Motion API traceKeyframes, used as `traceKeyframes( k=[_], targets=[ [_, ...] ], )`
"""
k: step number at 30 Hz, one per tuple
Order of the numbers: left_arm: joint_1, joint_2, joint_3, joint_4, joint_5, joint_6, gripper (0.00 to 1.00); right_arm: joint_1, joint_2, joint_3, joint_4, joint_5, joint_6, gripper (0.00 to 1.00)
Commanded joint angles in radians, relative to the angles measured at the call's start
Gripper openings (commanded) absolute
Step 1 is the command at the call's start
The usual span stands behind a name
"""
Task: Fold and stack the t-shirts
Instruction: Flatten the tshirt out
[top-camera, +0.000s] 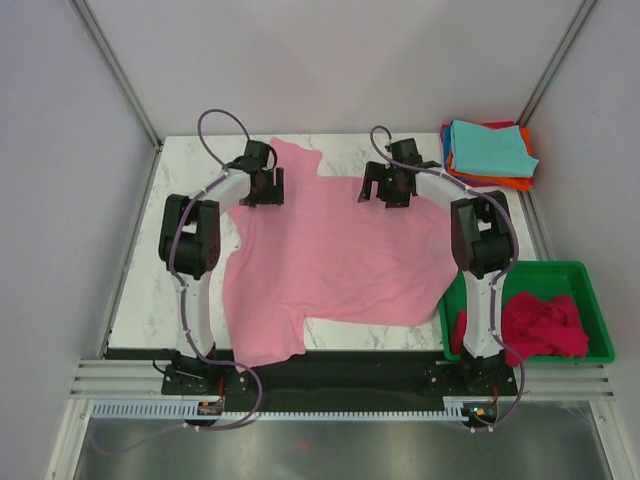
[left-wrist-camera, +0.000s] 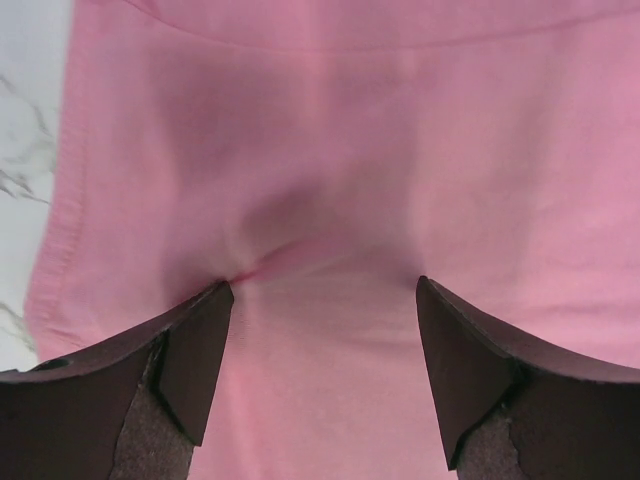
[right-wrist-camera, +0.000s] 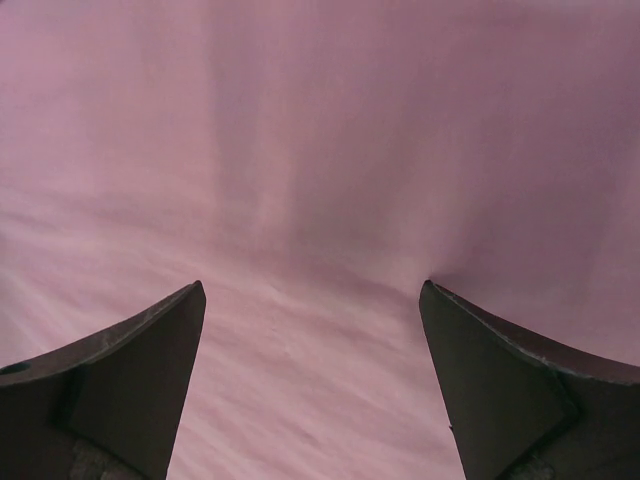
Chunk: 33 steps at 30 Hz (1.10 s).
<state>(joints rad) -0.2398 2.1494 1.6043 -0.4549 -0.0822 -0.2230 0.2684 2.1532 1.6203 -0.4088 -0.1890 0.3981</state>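
Observation:
A light pink t-shirt (top-camera: 335, 262) lies spread over the marble table. My left gripper (top-camera: 262, 192) is open, its tips pressed on the shirt's far left part; the wrist view shows pink cloth (left-wrist-camera: 330, 200) between the spread fingers (left-wrist-camera: 195, 350) with a small pucker at the left tip. My right gripper (top-camera: 388, 192) is open on the shirt's far right part; pink cloth (right-wrist-camera: 320, 180) fills its view between the fingers (right-wrist-camera: 500, 370). A stack of folded shirts, teal (top-camera: 488, 148) on top, orange (top-camera: 510, 182) beneath, sits at the far right corner. A magenta shirt (top-camera: 545, 325) lies crumpled in the bin.
The green plastic bin (top-camera: 590, 300) stands at the right front beside the right arm's base. Bare marble (top-camera: 160, 290) shows left of the pink shirt. Frame posts stand at the far corners.

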Motion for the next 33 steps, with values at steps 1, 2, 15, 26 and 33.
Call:
traceKeyframes(
  k=[1, 2, 15, 26, 33],
  targets=[
    [0.042, 0.072, 0.121, -0.054, -0.105, 0.141, 0.83, 0.011, 0.106, 0.074, 0.028, -0.102, 0.053, 0.98],
    [0.053, 0.087, 0.143, -0.062, -0.123, 0.16, 0.83, 0.017, 0.126, 0.093, 0.03, -0.112, 0.062, 0.98],
    [0.212, 0.26, 0.457, -0.179, -0.042, 0.198, 0.85, 0.06, 0.502, 0.559, 0.019, -0.171, 0.192, 0.98],
    [0.16, -0.172, 0.387, -0.203, -0.06, 0.133, 1.0, 0.055, 0.311, 0.521, 0.036, -0.21, 0.125, 0.98],
    [0.068, -0.736, -0.186, -0.304, -0.212, -0.03, 0.95, 0.064, 0.026, 0.351, 0.034, -0.256, 0.082, 0.98]
  ],
)
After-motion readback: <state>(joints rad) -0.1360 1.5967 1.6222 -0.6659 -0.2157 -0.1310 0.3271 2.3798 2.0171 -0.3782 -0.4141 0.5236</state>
